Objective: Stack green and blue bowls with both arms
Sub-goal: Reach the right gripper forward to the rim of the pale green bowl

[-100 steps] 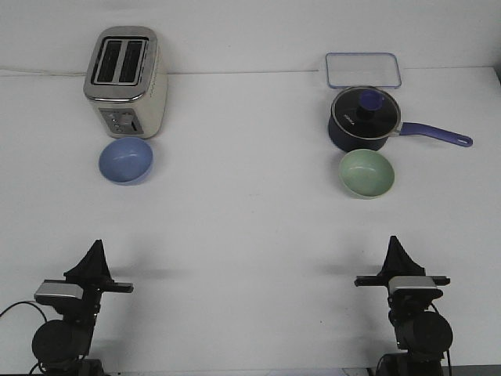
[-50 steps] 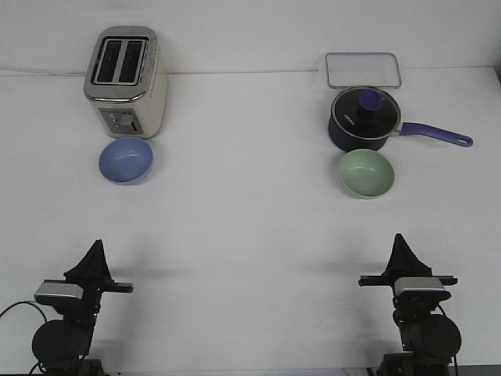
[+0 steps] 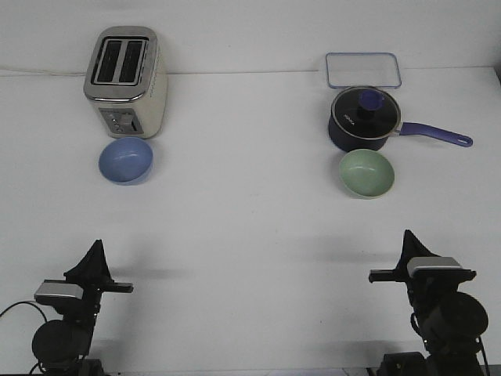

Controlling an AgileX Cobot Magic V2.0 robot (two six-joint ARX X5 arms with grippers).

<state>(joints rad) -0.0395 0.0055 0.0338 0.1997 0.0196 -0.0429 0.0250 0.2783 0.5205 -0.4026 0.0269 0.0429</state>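
**Front view: two bowls, two arms, both well short of a grasp**

Front view has me low at the near edge, left arm parked, right arm rising. My right gripper (image 3: 408, 237) points up the table, and the green bowl (image 3: 366, 173) lies ahead of it and slightly to its left, well apart, nothing between us. My left gripper (image 3: 95, 247) faces the same way, with the blue bowl (image 3: 125, 160) ahead and a touch to its right, also well apart. So each arm has its own bowl: right is nearer the green, left is nearer the blue. Neither gripper holds anything. The fingers read as one dark wedge from here, and both grippers are closed.

Both bowls sit upright, mouths open. Being round, they have no long axis to line up on, so I judge the approach is a plain reach forward to a rim.

Count: one green bowl, one blue bowl. Beyond the green, just about touching it, one dark saucepan (image 3: 365, 117) with its handle running out to my right, and one clear tray (image 3: 363, 70) behind that. Beyond the blue, one toaster (image 3: 127, 81), close behind it.

Nothing stacked yet; the bowls are far apart across the table.
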